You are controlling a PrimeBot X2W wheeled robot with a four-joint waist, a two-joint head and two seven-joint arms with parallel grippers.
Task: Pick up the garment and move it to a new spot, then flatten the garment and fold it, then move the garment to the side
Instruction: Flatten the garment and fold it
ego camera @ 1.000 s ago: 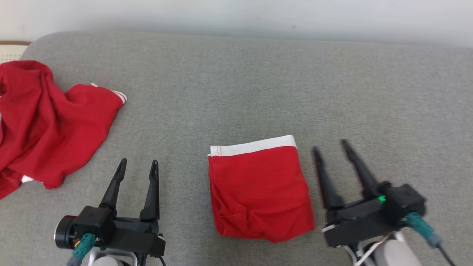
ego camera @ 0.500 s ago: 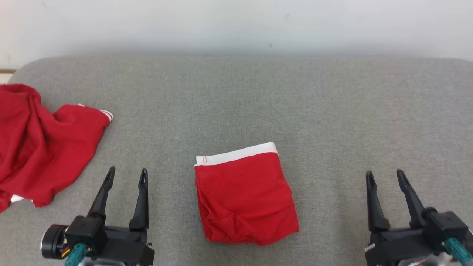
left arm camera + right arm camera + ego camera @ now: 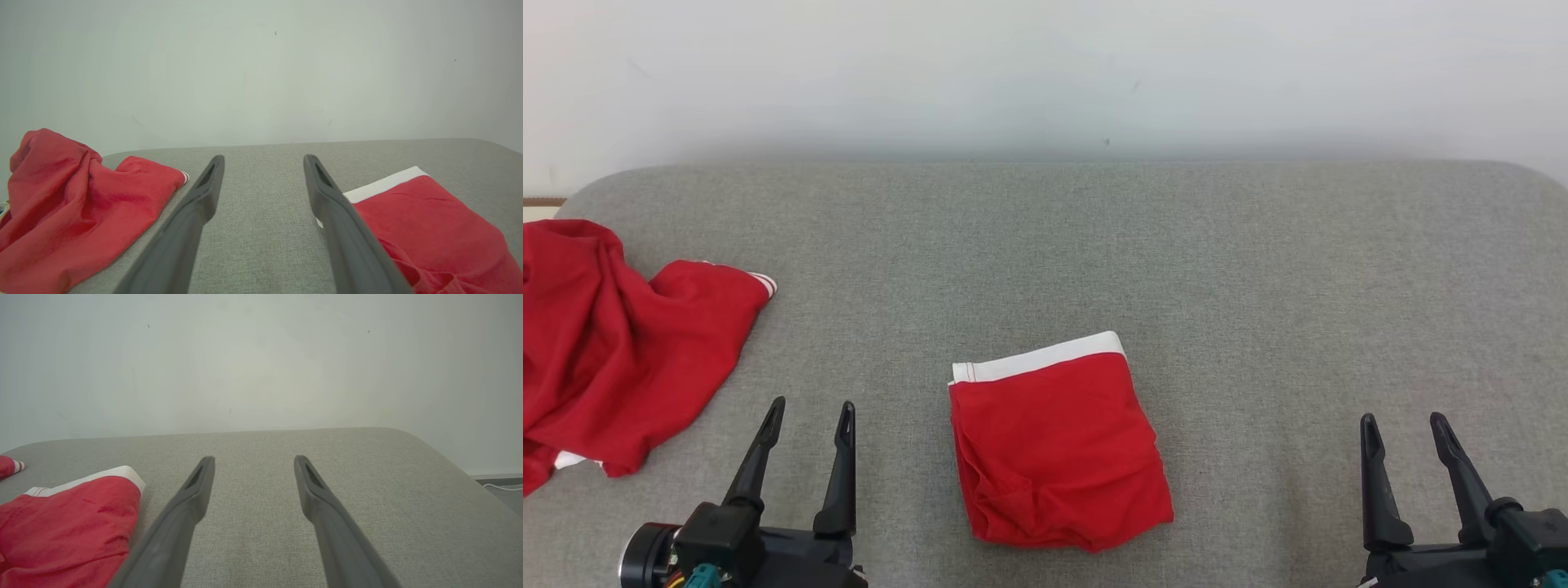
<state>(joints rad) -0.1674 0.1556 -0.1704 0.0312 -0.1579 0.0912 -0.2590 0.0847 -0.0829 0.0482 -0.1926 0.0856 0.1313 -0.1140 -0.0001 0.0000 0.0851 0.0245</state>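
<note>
Head camera has tipped up since a second ago: more of the pale wall [image 3: 1045, 73] is in frame and everything sits lower, so that is a view shift, not a move of the things. The real change is the right gripper [image 3: 1403, 418]. It was just beside the right edge of the folded red cloth garment [image 3: 1058, 453], angled toward it; now it is well apart from it at the lower right, fingers pointing up the view. The left gripper [image 3: 810, 406] keeps the same station near the garment's left edge, not touching. Both grippers are spread wide with only bare fabric between the fingers; both wrist views show the same. The folded garment lies flat on the grey fabric-covered surface [image 3: 1258, 269], front-middle, between the two grippers, with its white band along the far edge and some rumpling at the near left corner. A crumpled red cloth garment [image 3: 613, 343] with a white-striped cuff is heaped at the surface's left end, well apart from the folded one and closer to the left gripper. Bare grey fabric lies between each gripper and the folded garment. The right wrist view catches a white cable [image 3: 500, 486] on the floor past the surface's right end.
</note>
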